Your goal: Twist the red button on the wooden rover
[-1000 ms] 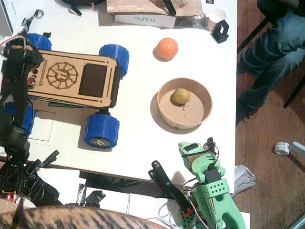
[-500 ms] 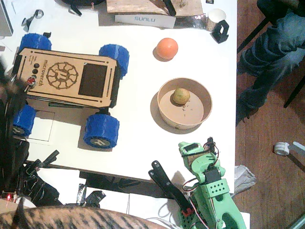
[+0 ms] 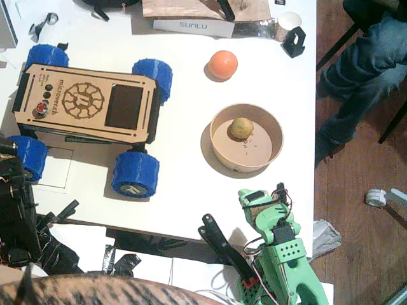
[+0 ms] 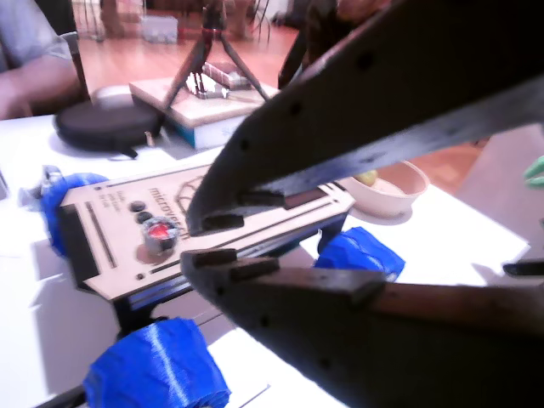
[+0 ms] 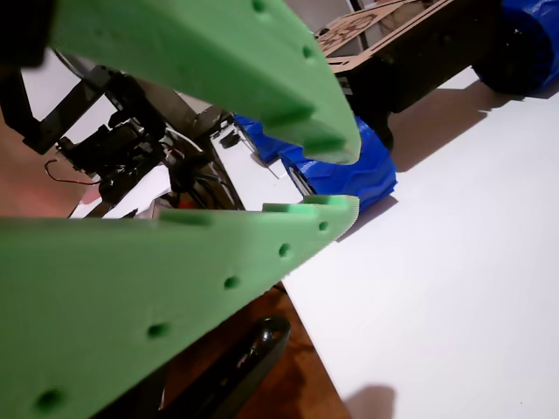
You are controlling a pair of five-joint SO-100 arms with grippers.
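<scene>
We see a pale plywood rover (image 3: pixel 86 103) with blue wheels (image 3: pixel 135 174), a black panel (image 3: pixel 123 107) and a red button (image 3: pixel 41 109) rimmed in silver; an orange ball (image 3: pixel 223 64); a tan bowl (image 3: pixel 273 152); a black left gripper (image 4: pixel 194 240); a green right gripper (image 5: pixel 348 179); a white table (image 3: pixel 191 184)

The left arm (image 3: pixel 16 210) is black, with thin wires hanging off it. Its hand (image 4: pixel 197 242) has dark brown fingers with small round holes. The right arm (image 3: pixel 280 254) is bright green, with red and black wires. Its hand (image 5: pixel 345 179) has green fingers with little holes too.
</scene>
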